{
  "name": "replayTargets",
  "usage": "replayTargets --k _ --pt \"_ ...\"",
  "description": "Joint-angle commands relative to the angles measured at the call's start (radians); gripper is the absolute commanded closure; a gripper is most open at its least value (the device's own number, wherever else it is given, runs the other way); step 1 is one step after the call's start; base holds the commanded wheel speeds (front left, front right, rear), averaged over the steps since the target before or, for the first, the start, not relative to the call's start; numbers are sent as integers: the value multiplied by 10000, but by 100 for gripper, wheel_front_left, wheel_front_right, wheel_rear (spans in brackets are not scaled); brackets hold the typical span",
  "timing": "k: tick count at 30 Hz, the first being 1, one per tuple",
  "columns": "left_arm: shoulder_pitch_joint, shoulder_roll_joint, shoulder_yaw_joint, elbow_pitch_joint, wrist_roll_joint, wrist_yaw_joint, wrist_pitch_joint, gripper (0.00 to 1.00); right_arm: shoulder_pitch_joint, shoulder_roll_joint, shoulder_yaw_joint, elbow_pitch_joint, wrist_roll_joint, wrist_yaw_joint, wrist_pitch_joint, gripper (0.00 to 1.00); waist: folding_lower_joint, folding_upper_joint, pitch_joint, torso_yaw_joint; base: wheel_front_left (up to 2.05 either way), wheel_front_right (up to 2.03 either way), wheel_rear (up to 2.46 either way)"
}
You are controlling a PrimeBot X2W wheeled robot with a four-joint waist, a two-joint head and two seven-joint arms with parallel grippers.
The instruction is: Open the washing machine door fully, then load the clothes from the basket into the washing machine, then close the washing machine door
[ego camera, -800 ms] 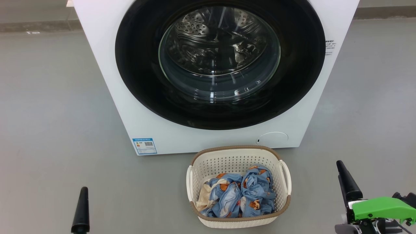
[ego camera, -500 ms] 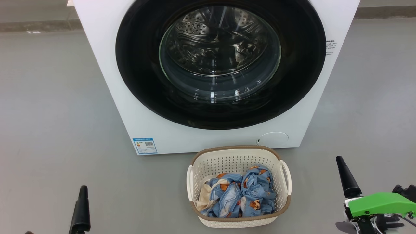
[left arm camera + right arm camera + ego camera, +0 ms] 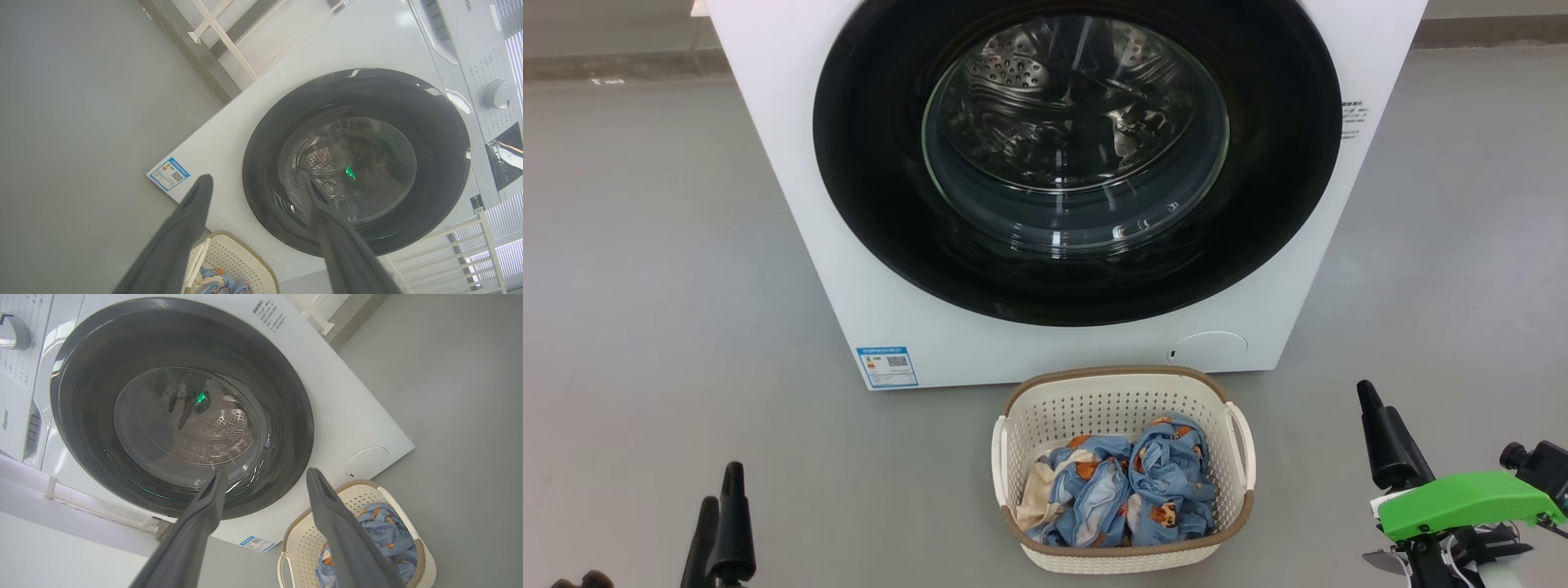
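The white washing machine (image 3: 792, 204) stands ahead with its door (image 3: 866, 163) shut flat against the front: a black ring around clear glass, steel drum behind. On the floor before it sits the cream basket (image 3: 1111, 372) holding the blue bear-print clothes (image 3: 1127, 490). My left gripper (image 3: 722, 483) is at the lower left, open and holding nothing. My right gripper (image 3: 1378, 398) is at the lower right, right of the basket, open and holding nothing. Each wrist view looks up at the door (image 3: 265, 171) (image 3: 81, 416) between spread fingers (image 3: 192, 212) (image 3: 204, 506), with the basket (image 3: 237, 253) (image 3: 302, 539) low.
Grey floor (image 3: 645, 286) lies on both sides of the machine. A blue label (image 3: 887, 367) and a round service flap (image 3: 1210, 346) mark its lower front. A white rack (image 3: 220, 36) stands beside the machine. A green part (image 3: 1462, 502) sits on my right wrist.
My right gripper has risen and drifted slightly left, turning so both fingers show. My left gripper has turned too, a second finger now showing. Machine, basket and clothes are unmoved.
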State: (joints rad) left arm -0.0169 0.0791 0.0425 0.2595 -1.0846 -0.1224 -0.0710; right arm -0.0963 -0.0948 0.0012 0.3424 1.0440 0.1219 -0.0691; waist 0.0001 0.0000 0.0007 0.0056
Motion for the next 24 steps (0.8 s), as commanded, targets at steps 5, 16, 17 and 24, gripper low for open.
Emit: replayTargets --k 5,16,17,24 --pt "-348 371 144 -344 1054 -46 -266 0 -568 -240 302 -159 -795 50 -291 0 0 0 -14 -10 0 0 0" --pt "-341 517 110 -376 2961 -53 -591 0 -651 -381 506 -98 -1896 58 -614 0 0 0 -36 -19 0 0 0" --pt "-338 512 114 -380 3097 -54 -620 0 -654 -391 522 -92 -1995 58 -643 0 0 0 -42 -22 0 0 0" --pt "-316 572 98 -372 4195 -58 -827 0 -665 -481 682 -3 -2692 63 -849 0 0 0 -56 -32 0 0 0"
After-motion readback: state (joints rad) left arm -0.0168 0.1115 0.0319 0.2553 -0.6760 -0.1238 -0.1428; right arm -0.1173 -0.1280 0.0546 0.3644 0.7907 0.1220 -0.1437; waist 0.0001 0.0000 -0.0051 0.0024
